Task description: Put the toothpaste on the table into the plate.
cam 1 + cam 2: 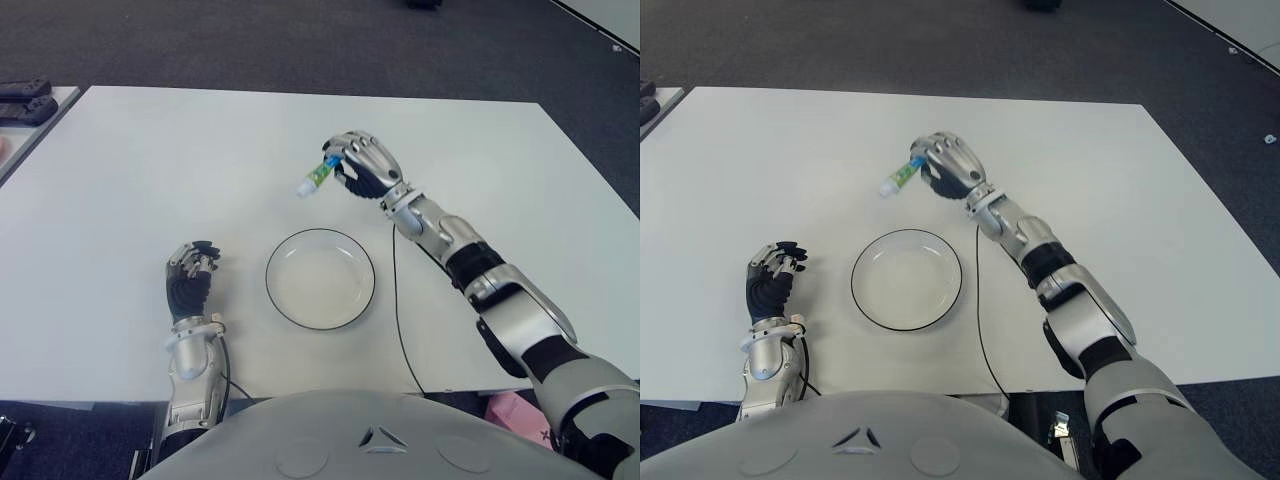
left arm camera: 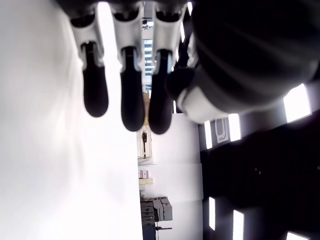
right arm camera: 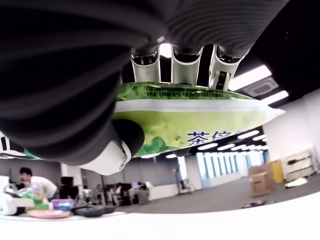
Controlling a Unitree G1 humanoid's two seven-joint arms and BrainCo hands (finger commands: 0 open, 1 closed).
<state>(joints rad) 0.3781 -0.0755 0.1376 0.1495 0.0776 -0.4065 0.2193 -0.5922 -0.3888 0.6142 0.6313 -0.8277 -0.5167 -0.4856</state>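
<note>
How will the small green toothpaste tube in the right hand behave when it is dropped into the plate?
The small green toothpaste tube looks light: the right hand holds it aloft by its tail end alone. Its flat crimped end, seen in the right wrist view, suggests a soft body that dents rather than breaks. Once in the round white dark-rimmed plate it will probably lie flat, perhaps rolling slightly toward the raised rim.

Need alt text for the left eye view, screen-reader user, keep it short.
The robot's right hand holds a green toothpaste tube in the air, beyond an empty round plate on a white table. Its left hand shows to the left of the plate, fingers loosely open and holding nothing.
</note>
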